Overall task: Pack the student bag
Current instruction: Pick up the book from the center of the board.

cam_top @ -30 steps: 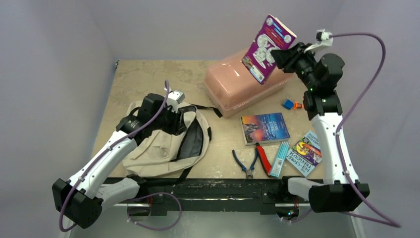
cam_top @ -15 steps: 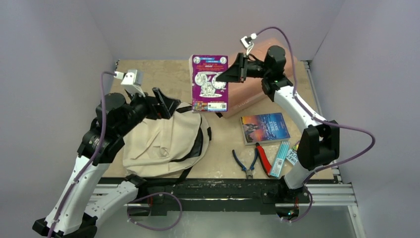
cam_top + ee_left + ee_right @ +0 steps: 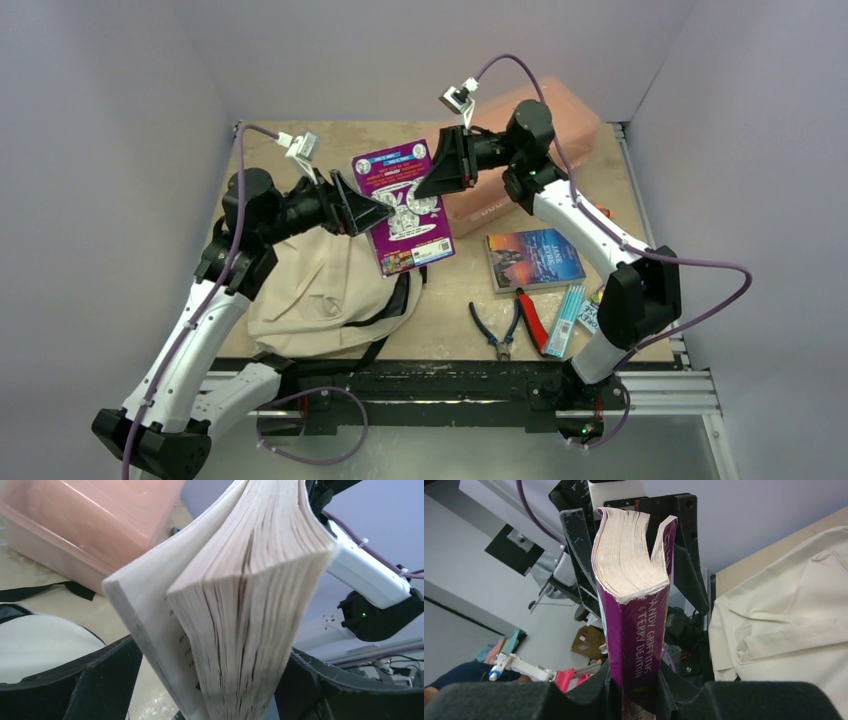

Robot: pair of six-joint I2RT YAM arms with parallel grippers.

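A: Lilac walls close in three sides of the tan worktop. Where is the student bag?

B: Left of centre in the overhead view, lying flat and slumped, with its dark zip edge turned toward the middle. I cannot tell whether the mouth is open.

A: And the purple book?

B: It is in the air above the bag's upper right corner. The right claw is closed on its spine end. The left claw is spread wide, one finger on each side of the page edge, gripping nothing.

A: Why hold it like that?

B: My guess is a handover, or steadying it so it goes into the bag edge first.

A: Is there room to move?

B: It is tight just there, because the two claws nearly meet over the book. The pink box sits close behind the right arm. The blue book and the pliers lie well off at lower right.
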